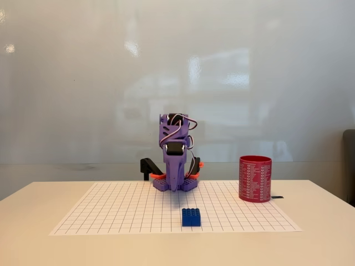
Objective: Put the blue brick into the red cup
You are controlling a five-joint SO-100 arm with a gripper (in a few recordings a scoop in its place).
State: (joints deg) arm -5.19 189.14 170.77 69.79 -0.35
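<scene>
While the blue brick (191,216) sat low-centre on the grid mat (111,213), the red cup (255,178) stood right. Folded, the hand (175,180) hid its state; reach tilted down.

Behind the table (33,244), filling the whole back, a pale glossy wall (83,83) with soft blurred reflections of bright windows or lamps, strongest above the middle of the table. Lower on this wall, just above the far edge of the table, a thin horizontal seam, with a slightly darker band under it. On the table, cream and smooth, a white sheet (111,213) with a fine dark grid. Beyond the right end of the table, a dark upholstered piece (349,160), perhaps a chair.
</scene>
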